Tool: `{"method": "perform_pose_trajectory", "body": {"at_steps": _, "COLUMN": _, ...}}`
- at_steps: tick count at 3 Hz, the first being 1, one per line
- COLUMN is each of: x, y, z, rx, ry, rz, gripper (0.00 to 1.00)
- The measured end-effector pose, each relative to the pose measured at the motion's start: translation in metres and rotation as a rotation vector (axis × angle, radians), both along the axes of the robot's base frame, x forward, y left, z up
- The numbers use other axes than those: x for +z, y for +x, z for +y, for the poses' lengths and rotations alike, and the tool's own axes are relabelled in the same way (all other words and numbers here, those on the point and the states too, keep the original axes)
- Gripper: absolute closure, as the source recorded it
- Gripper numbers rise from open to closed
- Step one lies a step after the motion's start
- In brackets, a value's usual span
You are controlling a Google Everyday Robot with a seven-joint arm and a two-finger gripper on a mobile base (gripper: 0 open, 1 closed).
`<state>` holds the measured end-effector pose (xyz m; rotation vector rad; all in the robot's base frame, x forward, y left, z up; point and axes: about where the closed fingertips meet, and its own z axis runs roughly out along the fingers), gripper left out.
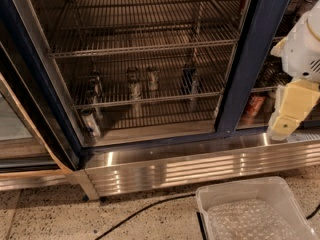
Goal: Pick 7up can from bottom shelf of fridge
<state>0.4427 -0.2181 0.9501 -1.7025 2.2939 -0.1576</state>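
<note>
My arm [303, 44] comes into the camera view from the upper right edge, white and rounded, partly cut off by the frame. Below it my gripper [283, 125] hangs down, pale yellow and blocky, pointing downward and tilted a little to the left. It sits at the far right, about mid-height, and its lower tip is the lowest part of me in view.
</note>
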Motion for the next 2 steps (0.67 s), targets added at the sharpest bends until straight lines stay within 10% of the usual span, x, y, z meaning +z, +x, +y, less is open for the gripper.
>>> {"method": "perform_pose_trajectory", "body": {"at_steps": 2, "x": -0.141, "y": 0.029, "z": 0.007, "rx": -0.040, "ry": -0.031, "rz": 0.150, "gripper": 0.00}}
